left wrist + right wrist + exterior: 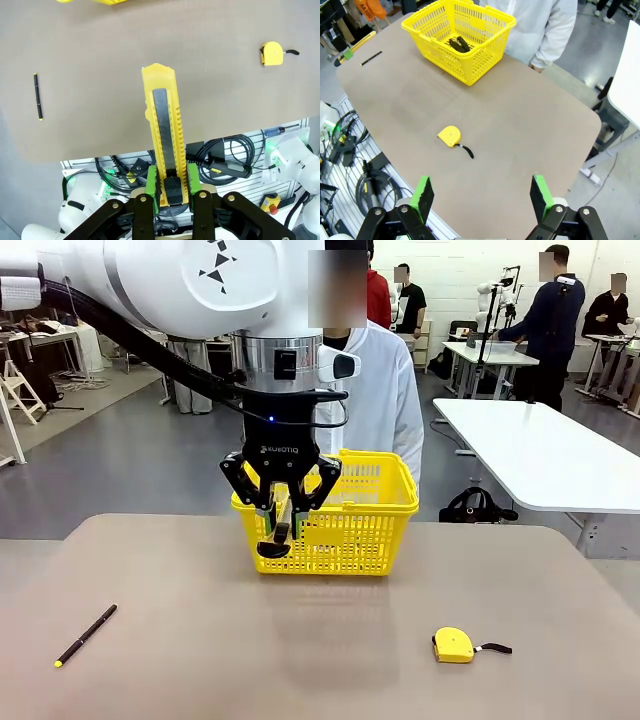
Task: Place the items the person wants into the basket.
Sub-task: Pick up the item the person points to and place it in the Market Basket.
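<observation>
Seemingly I had one dark item inside the basket (pixel 485 60), while my left gripper (pixel 173 186) clamped the utility knife (pixel 162 130) just before it, right gripper (pixel 481 197) gaping empty.

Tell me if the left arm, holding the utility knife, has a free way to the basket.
Probably yes. The left gripper, shut on the utility knife, hangs above the table just in front of the basket. The basket's top is open, and nothing stands between them.

One basket (pixel 350 515), one utility knife (pixel 162 130), one pen (pixel 86 635), one tape measure (pixel 454 645).
</observation>
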Motion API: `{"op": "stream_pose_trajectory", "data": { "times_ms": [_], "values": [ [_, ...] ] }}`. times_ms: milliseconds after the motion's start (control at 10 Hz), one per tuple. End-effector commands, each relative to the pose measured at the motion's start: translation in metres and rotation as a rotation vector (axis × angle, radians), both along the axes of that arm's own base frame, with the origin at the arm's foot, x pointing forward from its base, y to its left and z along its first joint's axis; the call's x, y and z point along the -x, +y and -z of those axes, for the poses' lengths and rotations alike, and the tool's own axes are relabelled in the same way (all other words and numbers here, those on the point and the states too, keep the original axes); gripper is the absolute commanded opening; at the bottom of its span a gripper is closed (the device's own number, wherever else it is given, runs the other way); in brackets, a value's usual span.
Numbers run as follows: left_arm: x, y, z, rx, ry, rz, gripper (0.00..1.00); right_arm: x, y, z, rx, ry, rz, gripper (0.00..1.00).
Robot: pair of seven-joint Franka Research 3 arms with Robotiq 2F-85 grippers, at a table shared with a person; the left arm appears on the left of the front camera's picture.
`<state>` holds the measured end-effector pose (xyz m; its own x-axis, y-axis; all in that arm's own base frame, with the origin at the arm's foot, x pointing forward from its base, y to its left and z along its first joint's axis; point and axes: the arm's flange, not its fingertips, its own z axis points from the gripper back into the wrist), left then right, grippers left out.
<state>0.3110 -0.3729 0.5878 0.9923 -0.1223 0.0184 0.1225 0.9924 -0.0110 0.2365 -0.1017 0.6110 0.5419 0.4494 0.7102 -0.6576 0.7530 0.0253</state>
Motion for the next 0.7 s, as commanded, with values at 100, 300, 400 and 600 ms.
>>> {"op": "stream_pose_trajectory", "data": {
  "times_ms": [100,300,400,600],
  "values": [
    [0.002,0.001,0.001,0.001,0.000,0.003,0.00,-0.002,0.000,0.000,0.001,0.009,0.000,1.00],
    [0.002,0.001,0.001,0.001,0.000,0.003,0.00,-0.002,0.000,0.000,0.001,0.009,0.000,1.00],
    [0.001,-0.002,0.001,-0.004,-0.001,0.003,0.28,-0.002,0.000,0.000,0.001,0.009,0.000,1.00],
    [-0.077,0.013,-0.020,-0.030,-0.072,0.399,0.28,-0.002,0.000,0.000,0.001,0.009,0.000,1.00]
  ]
}}
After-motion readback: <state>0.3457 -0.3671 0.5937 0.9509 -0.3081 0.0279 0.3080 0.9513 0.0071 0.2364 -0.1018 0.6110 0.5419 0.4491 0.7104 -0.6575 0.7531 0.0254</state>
